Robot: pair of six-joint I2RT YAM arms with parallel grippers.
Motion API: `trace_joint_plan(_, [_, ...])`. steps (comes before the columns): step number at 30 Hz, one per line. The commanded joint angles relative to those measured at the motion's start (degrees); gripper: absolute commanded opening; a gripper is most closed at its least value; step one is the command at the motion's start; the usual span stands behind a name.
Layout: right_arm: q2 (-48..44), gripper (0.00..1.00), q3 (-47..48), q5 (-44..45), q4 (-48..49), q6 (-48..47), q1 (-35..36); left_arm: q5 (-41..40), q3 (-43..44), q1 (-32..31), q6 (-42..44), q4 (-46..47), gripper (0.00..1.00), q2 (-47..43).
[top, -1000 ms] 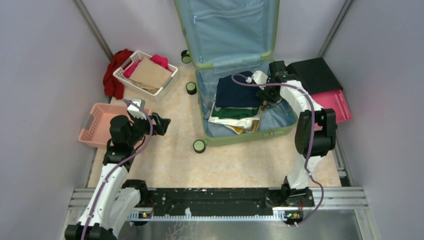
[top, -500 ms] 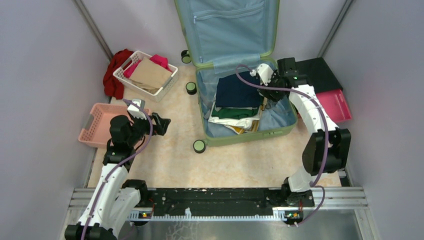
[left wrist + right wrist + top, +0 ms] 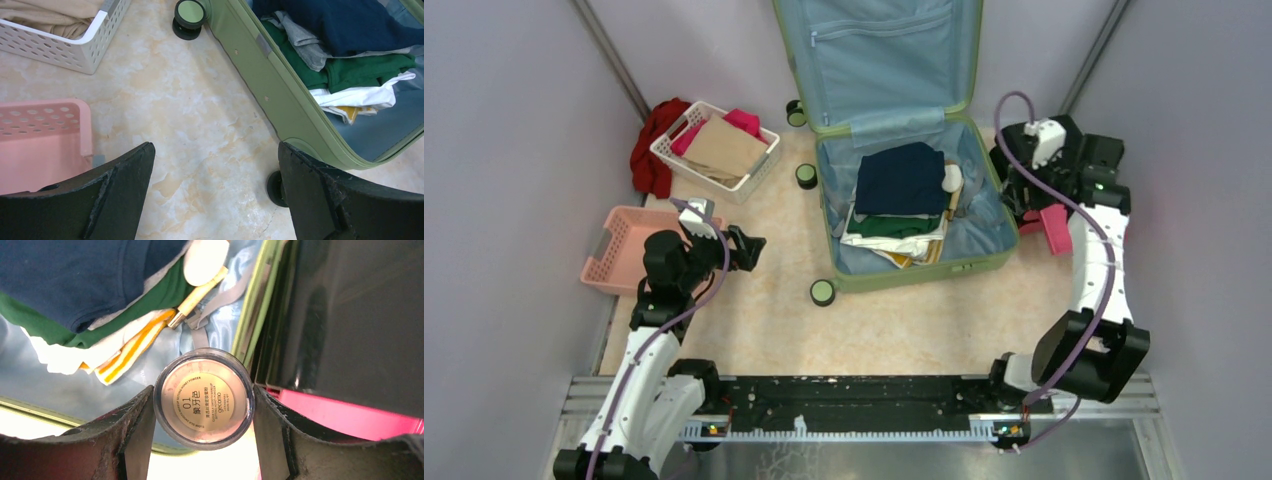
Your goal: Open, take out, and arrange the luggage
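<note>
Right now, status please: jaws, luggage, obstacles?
Left jaws open, empty. Right jaws shut on powder jar. Luggage open, clothes inside. Stacked cases beside right jaws.

The beige marble-patterned floor point(image 3: 776, 215) between the pink perforated plastic basket point(image 3: 609, 262) and the sage-green hard-shell suitcase point(image 3: 904, 277) lies open. The left gripper point(image 3: 215, 148) hangs over it, jaws wide. Black-and-green caster wheels point(image 3: 823, 292) jut into that lane. Inside the suitcase, a stack of folded clothes point(image 3: 902, 195) fills the left and middle, and bare blue lining point(image 3: 986, 228) shows along the right. The upright lid point(image 3: 879, 60) blocks the rear. A black-and-pink stacked case point(image 3: 350, 315) crowds the right wall.
</note>
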Motion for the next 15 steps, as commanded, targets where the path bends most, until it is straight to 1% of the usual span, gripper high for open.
trace_joint_plan(1, [-3.90, 0.05, -3.19, -12.78, 8.03, 9.32, -7.97, 0.89, 1.02, -0.23, 0.23, 0.68, 0.99, -0.43])
trace_joint_plan(4, [-4.81, 0.05, -5.71, -11.64, 11.62, 12.22, -11.25, 0.98, 1.02, -0.24, 0.16, 0.72, 0.99, -0.39])
trace_joint_plan(10, [-6.36, 0.08, -10.74, -4.48, 20.13, 18.43, -15.05, 1.06, 1.02, -0.23, 0.14, 0.81, 0.99, -0.52])
trace_joint_plan(15, [-6.45, 0.12, -14.00, 1.29, 24.38, 21.92, -17.69, 1.03, 0.93, -0.28, 0.19, 0.81, 0.99, -0.61])
